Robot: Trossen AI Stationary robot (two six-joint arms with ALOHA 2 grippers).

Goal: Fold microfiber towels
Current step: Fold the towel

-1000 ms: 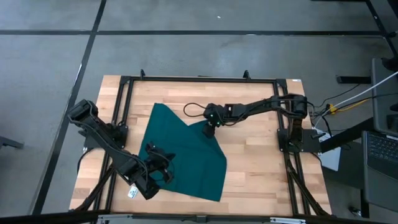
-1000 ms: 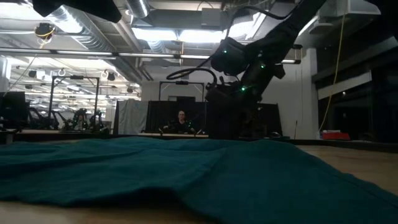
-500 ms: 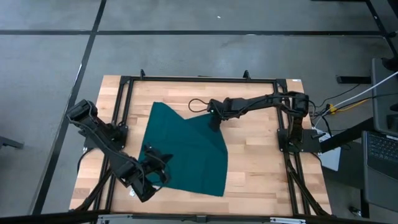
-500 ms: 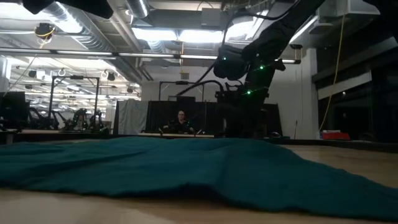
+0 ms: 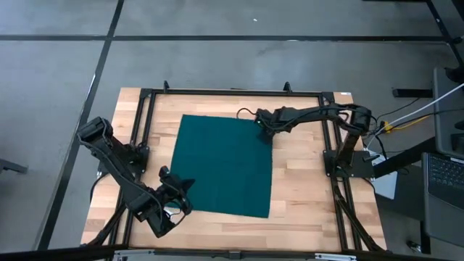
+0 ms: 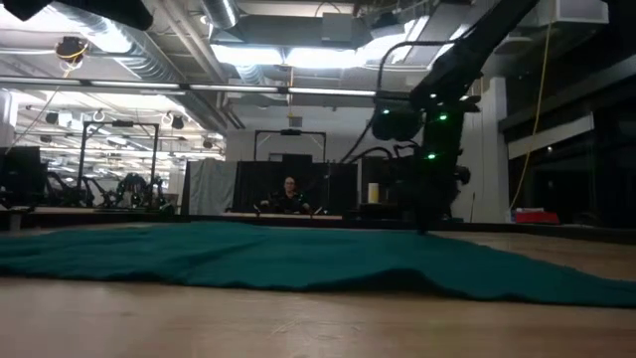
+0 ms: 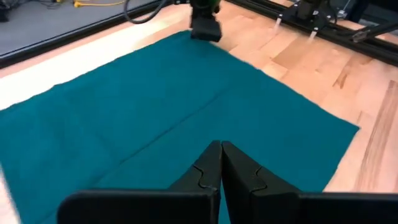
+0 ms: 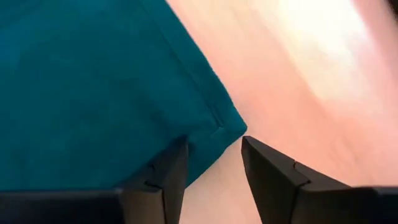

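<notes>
A dark teal-green square microfiber towel (image 5: pixel 223 165) lay flat on the wooden table (image 5: pixel 304 181) — the right gripper (image 8: pixel 214 163) parted at its far corner, the left gripper (image 7: pixel 221 163) closed, empty, at its near corner.

Two dark jointed arms, looping black cables, green indicator lights, angular black end effector fingers (image 8: pixel 268 174)

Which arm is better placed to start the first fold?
Probably the right. The left arm's shut end effector hovers above the teal towel at the near left corner. The right end effector stands open over the far right corner, gripping nothing.
</notes>
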